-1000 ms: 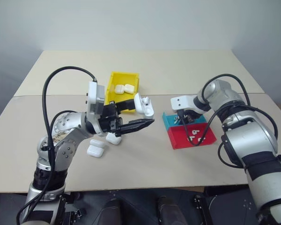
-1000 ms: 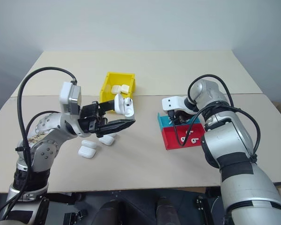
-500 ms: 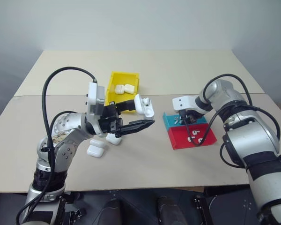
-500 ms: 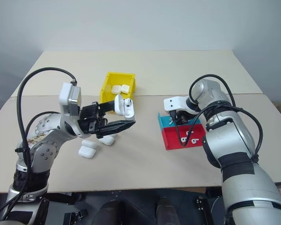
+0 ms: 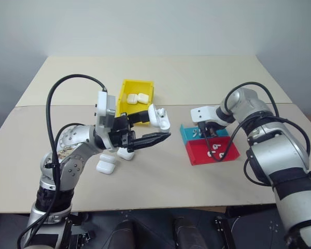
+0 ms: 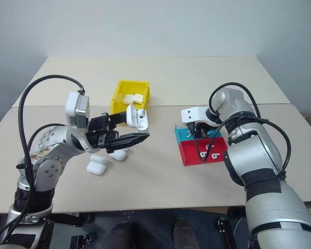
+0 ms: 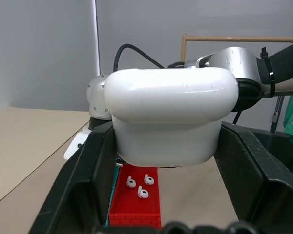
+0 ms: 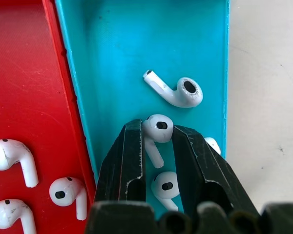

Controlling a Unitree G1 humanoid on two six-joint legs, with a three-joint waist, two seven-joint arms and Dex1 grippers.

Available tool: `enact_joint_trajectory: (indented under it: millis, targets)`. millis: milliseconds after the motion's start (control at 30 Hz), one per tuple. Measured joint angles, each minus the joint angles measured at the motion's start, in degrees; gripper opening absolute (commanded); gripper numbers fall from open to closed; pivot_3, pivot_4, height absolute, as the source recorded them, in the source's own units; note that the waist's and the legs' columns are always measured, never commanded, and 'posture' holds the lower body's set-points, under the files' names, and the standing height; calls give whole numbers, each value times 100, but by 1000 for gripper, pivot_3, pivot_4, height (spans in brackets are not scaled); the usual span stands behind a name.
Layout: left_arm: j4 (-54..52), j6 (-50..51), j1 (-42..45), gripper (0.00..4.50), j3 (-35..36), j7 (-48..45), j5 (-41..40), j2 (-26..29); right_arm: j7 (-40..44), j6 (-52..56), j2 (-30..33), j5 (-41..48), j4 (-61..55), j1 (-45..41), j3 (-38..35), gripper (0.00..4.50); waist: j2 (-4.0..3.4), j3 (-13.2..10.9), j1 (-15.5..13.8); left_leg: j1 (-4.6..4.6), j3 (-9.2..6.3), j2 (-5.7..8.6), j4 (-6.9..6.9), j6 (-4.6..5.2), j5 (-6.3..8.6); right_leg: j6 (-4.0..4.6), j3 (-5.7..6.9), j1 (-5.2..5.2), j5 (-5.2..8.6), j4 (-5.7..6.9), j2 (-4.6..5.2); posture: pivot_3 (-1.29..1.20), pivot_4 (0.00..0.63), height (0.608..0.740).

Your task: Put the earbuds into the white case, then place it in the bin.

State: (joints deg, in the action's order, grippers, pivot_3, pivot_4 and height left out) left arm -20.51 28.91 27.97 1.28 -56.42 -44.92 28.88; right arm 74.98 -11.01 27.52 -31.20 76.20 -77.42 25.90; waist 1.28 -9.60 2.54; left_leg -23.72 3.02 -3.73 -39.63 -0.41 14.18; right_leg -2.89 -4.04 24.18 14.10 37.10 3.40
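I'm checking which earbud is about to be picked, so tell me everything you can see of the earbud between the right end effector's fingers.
The earbud is small, glossy white plastic with a rounded head, a dark round port and a short stem. It lies in the teal tray, stem pointing back toward the right end effector, whose black fingers flank it closely on both sides. Other earbuds lie close by.
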Motion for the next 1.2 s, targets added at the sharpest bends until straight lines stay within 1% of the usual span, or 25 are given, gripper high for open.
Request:
enact_joint_trajectory:
  millis: [200, 267, 367, 433, 500, 567, 600, 667, 700, 733, 833, 933, 1067, 1133, 1200]
  targets:
    - [12, 0, 33, 2789, 0, -40, -7, 5, 286, 402, 68, 371, 25, -30, -409, 649, -2, -2, -2, -5, 0, 0, 1, 0, 0, 0, 0, 6, 0, -1, 0, 0, 150, 740]
    - [56, 0, 98, 2789, -5, -63, -7, -3, 686, 581, 266, 705, -111, -122, -684, 649, -3, -2, -14, -7, 0, 0, 2, 0, 0, 0, 0, 6, 0, -3, 1, 0, 150, 740]
    - [139, -1, 182, 2789, -12, -76, -5, -37, 1299, 1196, 545, 1327, -634, -270, -1193, 649, -5, -3, -14, -6, 0, 0, 2, 1, 1, 0, 0, 5, 0, -3, 0, 0, 150, 740]
    - [177, -7, 246, 2789, -43, -107, -2, -124, 1411, 1930, 839, 1964, -1523, -129, -1520, 649, -5, -3, -23, -7, -1, -1, 4, 1, 1, 0, 2, 4, 0, -2, 0, 0, 150, 740]
    - [245, -19, 307, 2789, -95, -144, 6, -195, 1431, 3074, 1156, 2748, -2970, 425, -1948, 649, -4, -3, -78, -8, -7, -1, 5, 2, 1, 0, 7, 0, 0, -2, 0, 0, 150, 740]
    - [359, -30, 386, 2789, -146, -169, 27, -301, 1383, 4533, 1301, 3622, -4533, 1234, -2660, 649, -4, -3, -161, -12, -7, -1, 5, 3, 2, 0, 8, 2, 0, -2, -1, 0, 150, 740]
    - [432, -36, 435, 2789, -160, -180, 39, -363, 1268, 5463, 1290, 4226, -5467, 1727, -3142, 649, -4, -3, -193, -14, -11, 0, 5, 4, 2, 0, 9, 1, 0, 1, -1, 0, 150, 740]
    - [587, -44, 571, 2789, -187, -227, 78, -409, 879, 6739, 1147, 5064, -6743, 2301, -3863, 649, -5, -3, -215, -19, -11, 1, 2, 4, 2, 0, 8, 7, 0, -2, 0, 0, 150, 740]
    - [633, -52, 614, 2789, -191, -265, 84, -418, 688, 7214, 1045, 5402, -7200, 2447, -4159, 649, -5, -3, -224, -19, -10, 1, -1, 4, 3, -1, 8, 7, 0, -3, 0, 0, 150, 740]
    - [715, -53, 701, 2789, -238, -335, 93, -452, 333, 7845, 872, 5828, -7842, 2598, -4615, 649, -5, -3, -220, -17, -10, 2, -1, 4, 3, -1, 7, 5, 0, -4, 0, 0, 150, 740]
    - [822, -54, 813, 2789, -275, -470, 120, -475, -410, 8830, 442, 6583, -8864, 2684, -5304, 649, -6, -2, -176, -8, -10, 1, 0, 5, 3, -1, 5, 1, 0, -1, -3, 0, 150, 740]
    - [1003, -54, 956, 2789, -392, -595, 204, -592, -1256, 9663, -357, 7204, -9738, 2714, -5797, 649, -7, -2, -167, -6, -15, 2, 1, 5, 2, 0, 6, 2, 0, 8, -6, 0, 150, 740]
    - [1097, -54, 998, 2789, -492, -705, 222, -701, -2116, 10163, -1148, 7758, -10474, 2752, -6078, 649, -7, -1, -173, -10, -17, 2, 1, 5, 2, 0, 7, 3, 0, 5, -5, 0, 150, 740]
    - [1134, -54, 1028, 2789, -513, -735, 234, -728, -2426, 10262, -1347, 7957, -10640, 2824, -6089, 649, -7, -2, -176, -13, -18, 3, 0, 5, 3, 0, 8, 4, 0, 3, -4, 0, 150, 740]
    - [1139, -54, 1029, 2789, -513, -761, 248, -727, -2668, 10291, -1413, 8094, -10712, 2886, -6127, 649, -7, -2, -185, -13, -18, 4, 0, 5, 2, -1, 8, 4, 0, 2, -2, 0, 150, 740]
